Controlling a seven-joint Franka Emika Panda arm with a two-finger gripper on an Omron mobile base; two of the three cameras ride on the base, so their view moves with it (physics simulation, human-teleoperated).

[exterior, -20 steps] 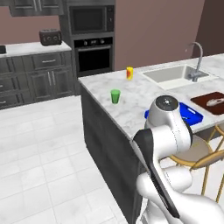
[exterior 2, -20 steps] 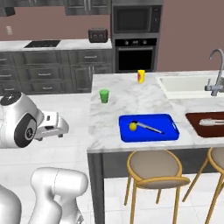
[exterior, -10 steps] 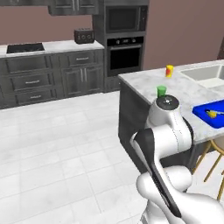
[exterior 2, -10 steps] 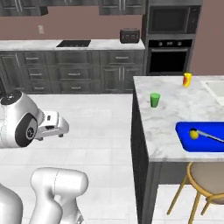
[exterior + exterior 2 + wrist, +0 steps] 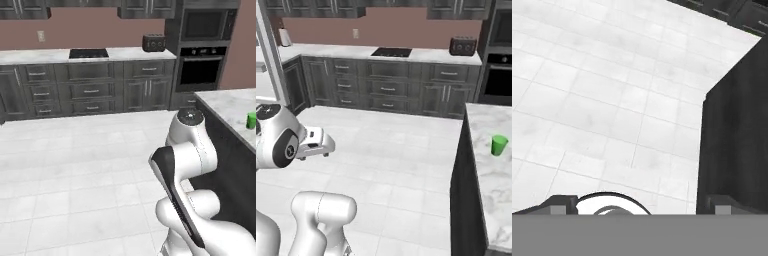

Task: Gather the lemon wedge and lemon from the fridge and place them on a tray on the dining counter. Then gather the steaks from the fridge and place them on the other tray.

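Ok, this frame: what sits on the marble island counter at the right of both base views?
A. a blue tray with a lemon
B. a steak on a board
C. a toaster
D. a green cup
D: a small green cup stands alone on the marble island counter, also visible at the right edge of the left base view.

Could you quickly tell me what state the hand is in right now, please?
Hand: open, its fingertips wide apart, holding nothing, above the tiled floor.
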